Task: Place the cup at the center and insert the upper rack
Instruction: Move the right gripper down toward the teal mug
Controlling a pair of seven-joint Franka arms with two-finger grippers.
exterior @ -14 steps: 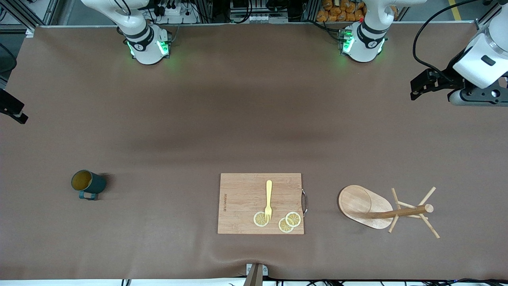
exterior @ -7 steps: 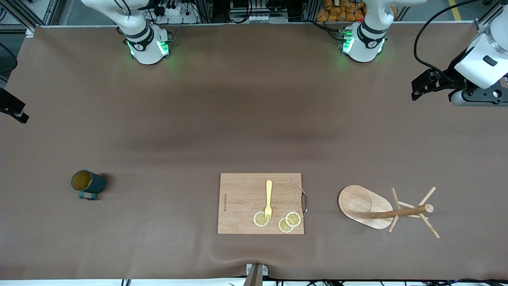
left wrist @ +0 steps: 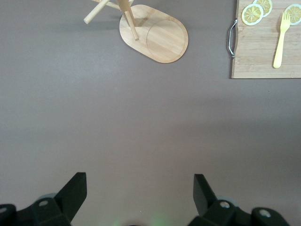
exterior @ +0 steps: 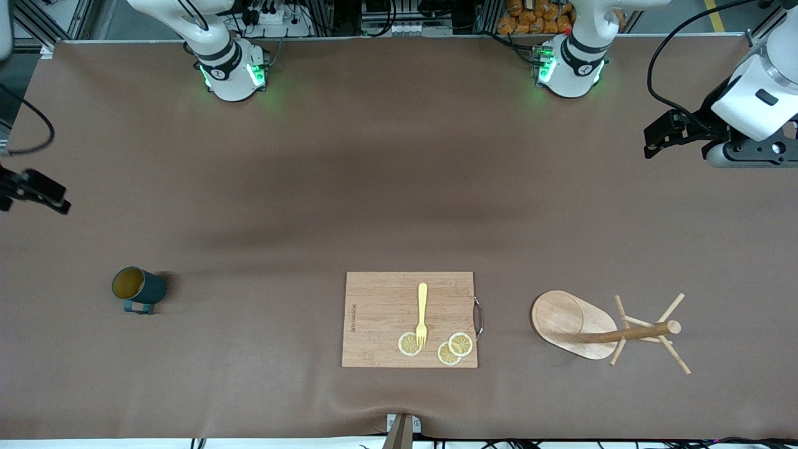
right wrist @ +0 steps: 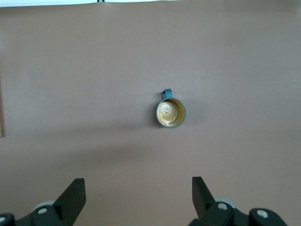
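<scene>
The cup (exterior: 138,290), dark teal with a tan inside, stands upright toward the right arm's end of the table, its handle toward the front camera. In the right wrist view the cup (right wrist: 170,113) sits well apart from my right gripper (right wrist: 138,186), which is open and empty. That right gripper (exterior: 43,193) hangs over bare table at the edge. The upper rack (exterior: 576,324), a wooden mug tree, stands upright toward the left arm's end. My left gripper (exterior: 651,142) hangs open and empty over bare table, the upper rack (left wrist: 160,35) well clear of the left gripper (left wrist: 140,181).
A wooden cutting board (exterior: 380,312) lies between cup and rack, with a yellow fork (exterior: 422,315) and lemon slices (exterior: 454,348) on it. A metal mount (exterior: 400,429) sticks up at the table's front edge. The brown table cover (exterior: 399,187) stretches between the arms.
My right gripper has come in from the table's edge, farther over the table cover, and a loop of its cable now shows. The left gripper has hardly shifted. Cup and rack lie as before.
</scene>
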